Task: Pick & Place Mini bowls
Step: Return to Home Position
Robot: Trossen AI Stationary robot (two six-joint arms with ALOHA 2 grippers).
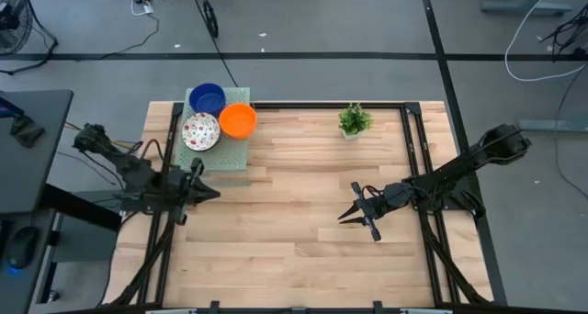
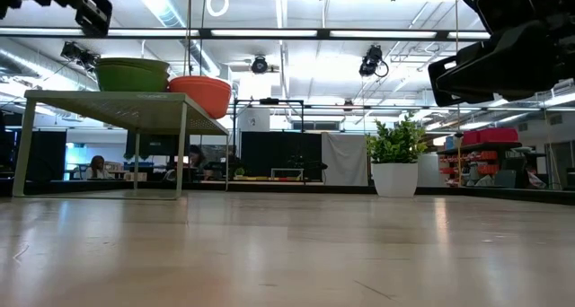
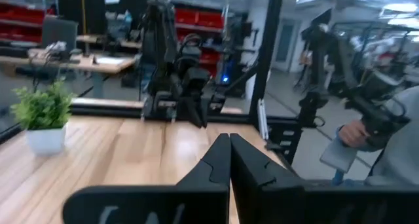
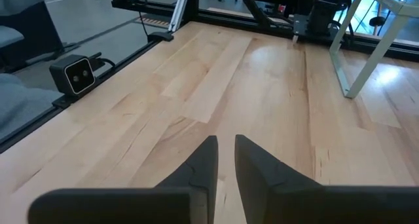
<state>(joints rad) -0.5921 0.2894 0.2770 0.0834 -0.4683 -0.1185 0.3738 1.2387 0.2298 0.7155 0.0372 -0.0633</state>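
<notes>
Overhead and level views of the wooden tabletop (image 1: 303, 181). A small pale shelf (image 1: 227, 154) stands at the far left corner and carries the three visible mini bowls in a tight cluster: a blue bowl (image 1: 208, 98) farthest back, an orange bowl (image 1: 238, 120) to its right, and a white speckled bowl (image 1: 200, 131) nearest. From above it cannot be told whether more bowls lie beneath each one. In the level view the orange bowl (image 2: 202, 93) sits on the raised shelf top (image 2: 108, 96). A potted plant (image 1: 354, 121) stands far, right of centre. The left claw (image 1: 214, 194) hangs at the left edge, just on the near side of the shelf, fingers pressed together and empty (image 3: 226, 142). The right claw (image 1: 344, 217) hangs over bare boards right of centre, well apart from the shelf, fingers narrow with a thin gap, holding nothing (image 4: 226, 144).
</notes>
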